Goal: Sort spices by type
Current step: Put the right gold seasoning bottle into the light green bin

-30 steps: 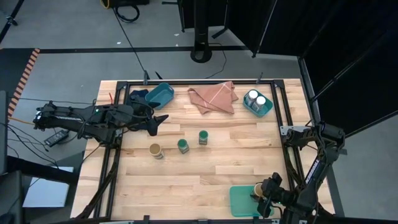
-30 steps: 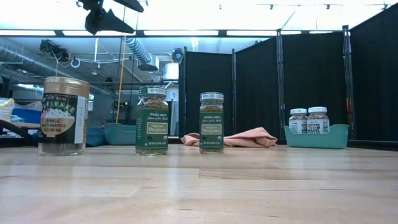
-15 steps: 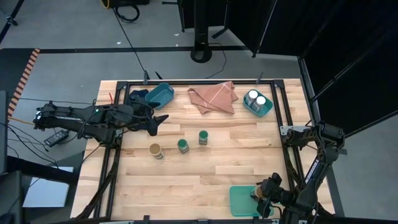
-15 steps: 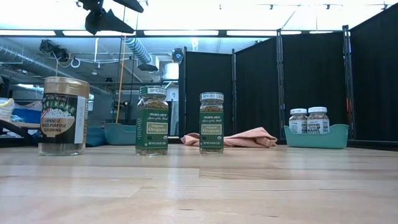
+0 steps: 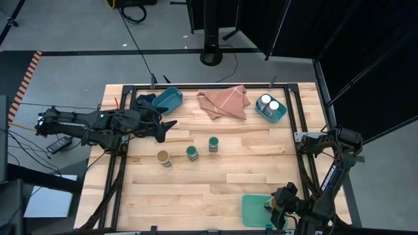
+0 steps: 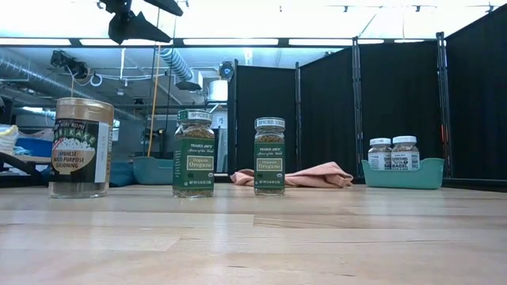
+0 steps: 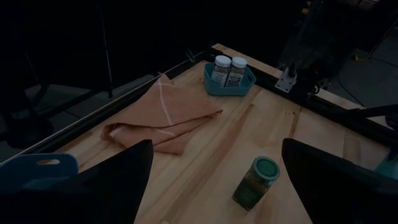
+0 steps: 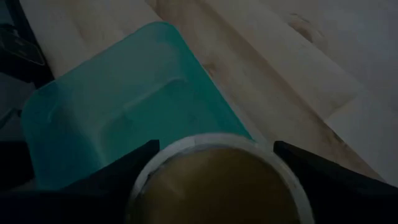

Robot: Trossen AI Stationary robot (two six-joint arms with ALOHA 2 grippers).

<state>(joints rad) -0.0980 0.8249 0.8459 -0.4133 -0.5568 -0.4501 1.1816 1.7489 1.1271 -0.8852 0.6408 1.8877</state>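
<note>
Sorting spice jars: right end effector (image 5: 277,207) over the green tray (image 5: 253,210).
High view: its fingers flank a tan-topped jar (image 5: 271,199) on the tray, opening. Left end effector (image 5: 164,128) hangs spread, nearest the three upright worktop jars. Right wrist view: the jar's top (image 8: 214,180) sits between parted fingers.

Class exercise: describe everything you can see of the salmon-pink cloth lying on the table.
The salmon-pink cloth lies crumpled at the table's far edge, between the two teal bins and touching neither. It looks like soft woven fabric, loosely folded into overlapping layers, with thin pale lines crossing its top. From table height it shows as a low, rumpled mound behind the green-lidded jars. It rests only on the wooden tabletop; no jar sits on it and no gripper is near it.
</note>
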